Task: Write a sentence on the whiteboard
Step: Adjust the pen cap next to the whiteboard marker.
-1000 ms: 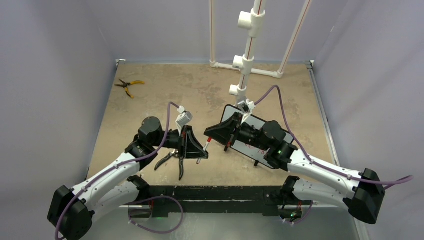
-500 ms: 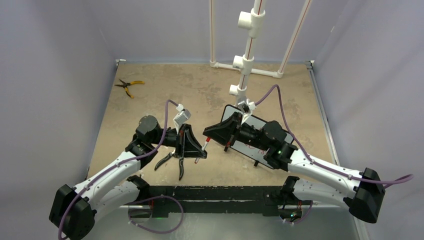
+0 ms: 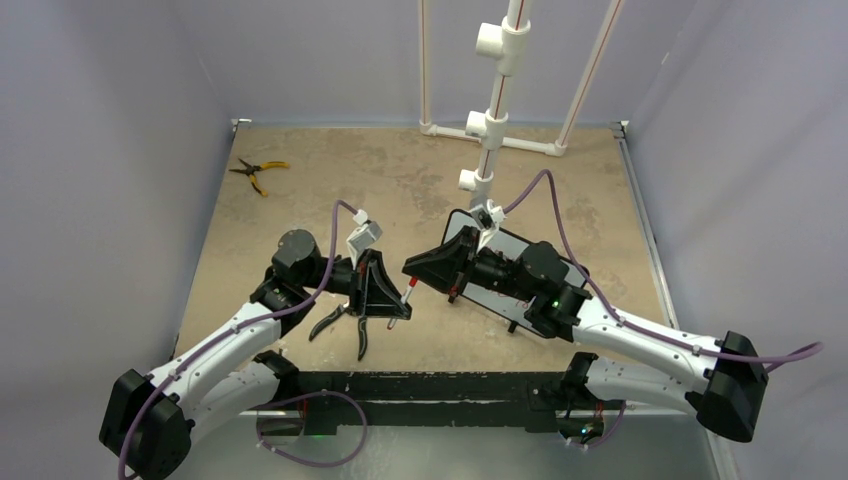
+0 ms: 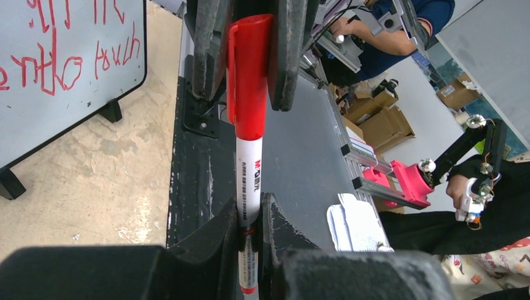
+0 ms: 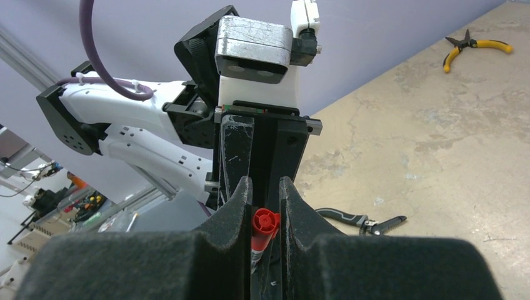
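Both wrists have slid a shade towards the left edge of the table (image 3: pixel 330 190) over the last second, right claw following left, and the pair remain nose to nose near the middle of the near edge. Left gripper (image 4: pixel 250 209) is clenched on the white barrel of the marker (image 4: pixel 249 169), down near its tail. Right gripper (image 5: pixel 265 187) is pinched onto the red cap (image 4: pixel 250 75) at the other end. So the pen bridges the two claws, its long axis straight along the line between them, cap end to the right arm, barrel to the left.

The whiteboard (image 4: pixel 81 106) sits on the right half of the table towards the near edge, with the right arm reaching over it. The sentence (image 4: pixel 44 65) already sprawls in red across its face. With writing up there, this reads to me as the cap going on rather than coming off, though I can't tell if it's seated. Either way the next move runs along that axis, and any sideways skew could jam the cap.

Yellow pliers (image 3: pixel 258 172) lie by the far left corner, black-handled pliers (image 3: pixel 335 320) under the left wrist
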`<act>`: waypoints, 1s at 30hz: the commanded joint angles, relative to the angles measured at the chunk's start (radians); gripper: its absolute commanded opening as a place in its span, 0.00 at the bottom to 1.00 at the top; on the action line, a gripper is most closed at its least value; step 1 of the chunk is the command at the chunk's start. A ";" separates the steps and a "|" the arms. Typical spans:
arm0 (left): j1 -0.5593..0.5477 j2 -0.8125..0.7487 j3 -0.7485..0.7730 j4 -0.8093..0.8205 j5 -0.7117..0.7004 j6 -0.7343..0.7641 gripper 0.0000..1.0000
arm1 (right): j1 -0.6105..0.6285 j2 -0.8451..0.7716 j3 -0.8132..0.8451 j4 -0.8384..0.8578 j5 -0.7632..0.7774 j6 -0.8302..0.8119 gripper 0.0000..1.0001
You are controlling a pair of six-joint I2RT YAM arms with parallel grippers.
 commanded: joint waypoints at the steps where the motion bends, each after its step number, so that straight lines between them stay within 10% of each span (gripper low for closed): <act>1: 0.056 -0.017 0.202 0.334 -0.348 0.033 0.00 | 0.148 0.136 -0.123 -0.537 -0.409 -0.031 0.00; 17: 0.072 -0.013 0.203 0.301 -0.297 0.063 0.00 | 0.174 0.094 -0.058 -0.634 -0.241 0.005 0.00; 23: 0.072 -0.121 0.184 -0.161 -0.290 0.288 0.00 | 0.174 0.078 0.091 -0.717 0.060 0.061 0.02; 30: 0.073 -0.194 0.127 -0.509 -0.384 0.386 0.00 | 0.174 0.052 0.269 -0.809 0.361 0.094 0.70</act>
